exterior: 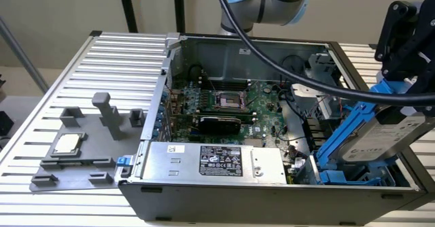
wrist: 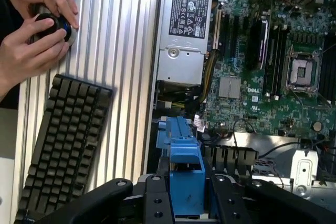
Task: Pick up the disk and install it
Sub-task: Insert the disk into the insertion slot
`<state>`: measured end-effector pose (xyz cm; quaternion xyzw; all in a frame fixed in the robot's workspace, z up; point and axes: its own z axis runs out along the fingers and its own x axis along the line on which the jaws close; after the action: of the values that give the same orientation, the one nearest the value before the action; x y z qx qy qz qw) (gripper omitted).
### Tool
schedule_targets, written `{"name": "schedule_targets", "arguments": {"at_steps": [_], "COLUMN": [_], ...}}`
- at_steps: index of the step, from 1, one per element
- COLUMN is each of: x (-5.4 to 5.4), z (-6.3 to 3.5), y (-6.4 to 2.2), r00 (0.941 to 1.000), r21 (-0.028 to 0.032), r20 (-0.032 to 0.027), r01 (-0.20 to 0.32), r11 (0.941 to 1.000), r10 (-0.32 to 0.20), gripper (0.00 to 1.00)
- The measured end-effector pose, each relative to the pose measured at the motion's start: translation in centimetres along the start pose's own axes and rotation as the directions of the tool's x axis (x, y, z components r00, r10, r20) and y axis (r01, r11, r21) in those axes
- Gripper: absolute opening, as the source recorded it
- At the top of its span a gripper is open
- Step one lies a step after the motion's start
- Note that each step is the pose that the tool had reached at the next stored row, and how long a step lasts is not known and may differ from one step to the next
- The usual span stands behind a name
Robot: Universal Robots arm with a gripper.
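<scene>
The disk (exterior: pixel 384 135) (tilted, blue-framed) is gripped by the pincer (wrist: pixel 186 199) and held at the blue bay (exterior: pixel 347 177) on the exterior view's right of the open computer case (exterior: pixel 272 206).

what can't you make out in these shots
- Exterior view: the corner of the case beneath the disk is hidden by the disk and its blue frame.
- Exterior view: the print on the disk's label is too small to read.
- Wrist view: the hand, shut on the disk, covers the disk's near end.
- Wrist view: a dark round object is mostly covered by a person's hands; what it is is unclear.
</scene>
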<state>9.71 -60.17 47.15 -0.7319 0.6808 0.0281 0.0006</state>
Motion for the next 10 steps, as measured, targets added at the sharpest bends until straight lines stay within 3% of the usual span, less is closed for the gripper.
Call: {"name": "schedule_targets", "arguments": {"at_steps": [5, 10], "x": [0.0, -0.2], "z": [0.52, 0.91], "y": [-0.34, -1.21], "r00": [0.9990, 0.9980], "r21": [0.0018, 0.0026], "r20": [0.0018, 0.0027], "r01": [-0.044, -0.063], "r11": [0.9990, 0.9980], "r10": [0.044, 0.063], "gripper": [0.33, 0.33]}}
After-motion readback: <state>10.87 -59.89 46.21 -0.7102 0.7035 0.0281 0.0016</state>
